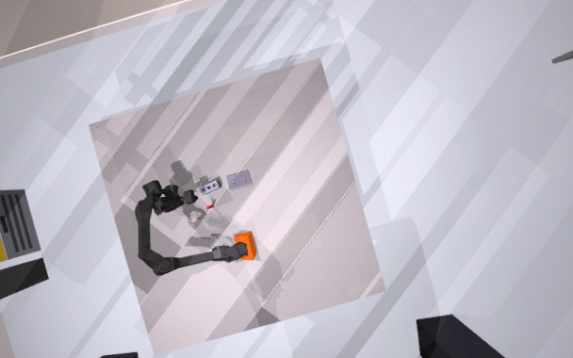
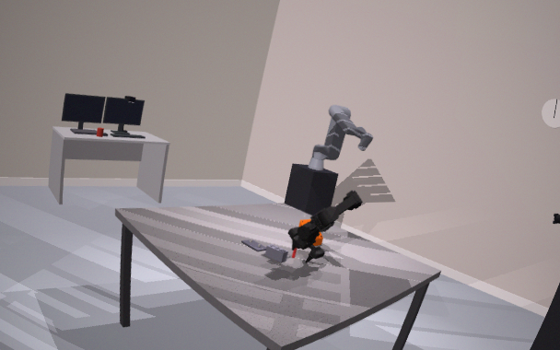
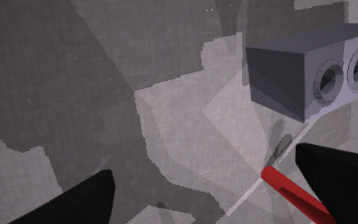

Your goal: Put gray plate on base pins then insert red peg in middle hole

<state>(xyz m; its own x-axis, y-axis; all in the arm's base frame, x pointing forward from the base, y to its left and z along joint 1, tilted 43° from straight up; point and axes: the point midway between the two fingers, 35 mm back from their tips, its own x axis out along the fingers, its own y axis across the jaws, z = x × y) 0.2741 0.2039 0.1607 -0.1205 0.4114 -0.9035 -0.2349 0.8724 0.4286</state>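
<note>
The gray plate [image 1: 210,187] [image 2: 276,253] [image 3: 278,75] is a thick block with three holes in a row. It stands on the table beside the flat base, not on it. The base [image 1: 239,179] [image 2: 252,245] lies flat; two small pins show in the top view. The red peg [image 1: 210,206] [image 2: 294,252] [image 3: 290,189] is near the plate; in the wrist view it runs partly behind the right finger, so its lower end is hidden. Whether it touches the table is unclear. My gripper [image 3: 205,166] is wide open and empty, with the peg at its right finger.
The arm's orange mount [image 1: 250,244] [image 2: 318,239] stands on the table [image 1: 302,235] [image 2: 184,239]. The arm bends round from it to the gripper. A second robot arm on a black pedestal [image 2: 310,186] and a desk [image 2: 110,138] with monitors stand beyond the table.
</note>
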